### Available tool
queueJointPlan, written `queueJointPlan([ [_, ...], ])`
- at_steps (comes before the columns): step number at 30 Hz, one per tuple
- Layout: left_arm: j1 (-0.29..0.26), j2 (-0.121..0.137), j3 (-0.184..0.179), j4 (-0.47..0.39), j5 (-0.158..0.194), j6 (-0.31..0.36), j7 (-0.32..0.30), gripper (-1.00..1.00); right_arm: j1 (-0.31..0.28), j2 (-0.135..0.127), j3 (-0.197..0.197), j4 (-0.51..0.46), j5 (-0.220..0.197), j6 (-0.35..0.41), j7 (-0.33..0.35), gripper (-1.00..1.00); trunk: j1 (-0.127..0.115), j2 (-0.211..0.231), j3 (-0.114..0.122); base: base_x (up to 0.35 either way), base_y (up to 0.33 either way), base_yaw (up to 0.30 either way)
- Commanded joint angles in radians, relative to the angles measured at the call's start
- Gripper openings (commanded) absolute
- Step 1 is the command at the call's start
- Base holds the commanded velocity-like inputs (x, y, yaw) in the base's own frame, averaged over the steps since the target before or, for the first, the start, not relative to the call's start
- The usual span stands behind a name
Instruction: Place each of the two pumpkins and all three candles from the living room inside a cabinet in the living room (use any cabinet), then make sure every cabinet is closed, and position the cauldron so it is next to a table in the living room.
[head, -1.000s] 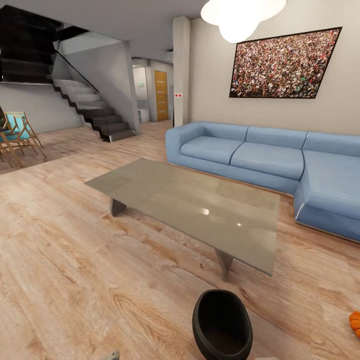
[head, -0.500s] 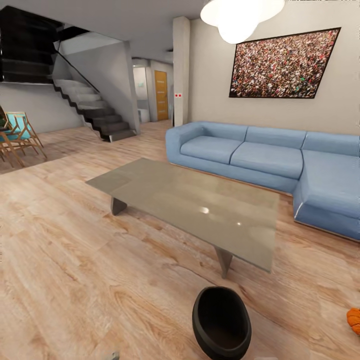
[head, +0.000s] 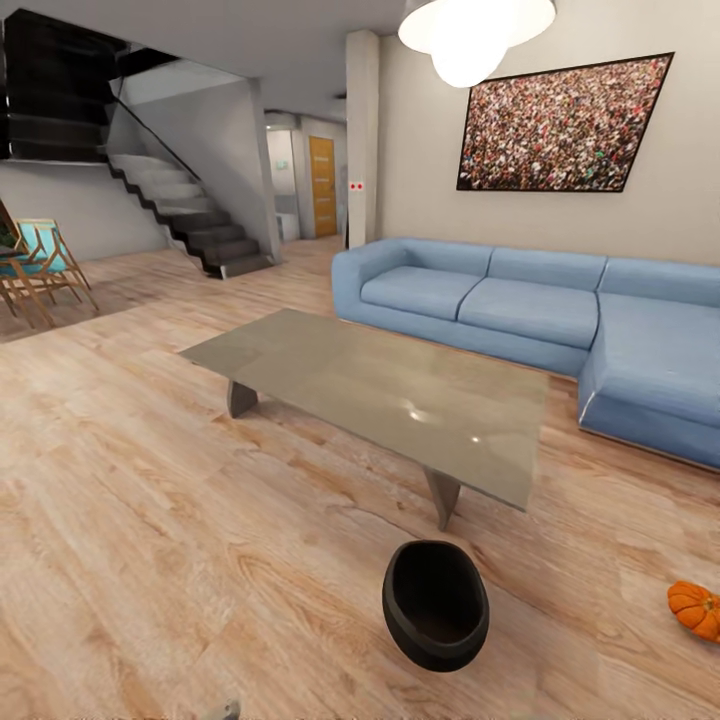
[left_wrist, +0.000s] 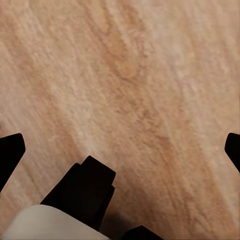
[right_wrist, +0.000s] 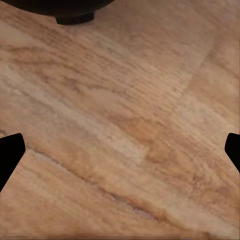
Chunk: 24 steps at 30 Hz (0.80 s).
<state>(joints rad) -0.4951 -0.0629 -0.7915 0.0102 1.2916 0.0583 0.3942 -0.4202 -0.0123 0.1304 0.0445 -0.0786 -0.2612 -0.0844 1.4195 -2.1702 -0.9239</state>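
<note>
On my head camera the wood floor (head: 150, 560) spreads across the room, with the blue sofa (head: 520, 310) along the far wall and the low grey table (head: 380, 385) standing in front of it. The cauldron (head: 436, 604) sits upright on the floor just off the table's near corner leg, close to it but not touching, its mouth open toward me. A pumpkin (head: 696, 609) lies on the floor to the right of the cauldron, well apart from it. Both my arms hang low with the grippers pointed down at bare boards. The left gripper (left_wrist: 120, 150) has its fingertips spread wide at the two frame edges, nothing between them. The right gripper (right_wrist: 120, 150) is likewise spread wide and empty; the cauldron's (right_wrist: 70, 9) dark base shows just beyond its fingers, clear of both tips.
</note>
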Motion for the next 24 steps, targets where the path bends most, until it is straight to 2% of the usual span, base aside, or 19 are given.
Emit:
queueJointPlan([
  [1,0.0,0.0,0.0,0.0,0.0,0.0,0.0,1.0,0.0,0.001,0.0,0.001,0.0,0.0,0.0,1.0,0.0,0.0,-0.002,-0.017,0.0,0.0],
  [15,0.0,0.002,0.0,0.001,0.0,0.0,0.0,1.0,0.009,0.007,0.001,0.002,0.007,0.005,-0.01,1.0,0.0,0.0,-0.024,-0.002,0.0,0.0],
  [19,0.0,0.002,0.0,0.001,0.0,0.0,0.0,1.0,0.009,0.014,0.001,0.002,0.004,0.009,-0.106,1.0,0.0,0.0,-0.031,0.0,0.0,0.0],
  [24,0.0,0.002,0.0,0.001,0.0,0.0,0.0,1.0,0.01,0.022,0.001,0.003,0.01,0.008,-0.128,1.0,0.0,0.0,-0.039,0.0,0.0,0.024],
])
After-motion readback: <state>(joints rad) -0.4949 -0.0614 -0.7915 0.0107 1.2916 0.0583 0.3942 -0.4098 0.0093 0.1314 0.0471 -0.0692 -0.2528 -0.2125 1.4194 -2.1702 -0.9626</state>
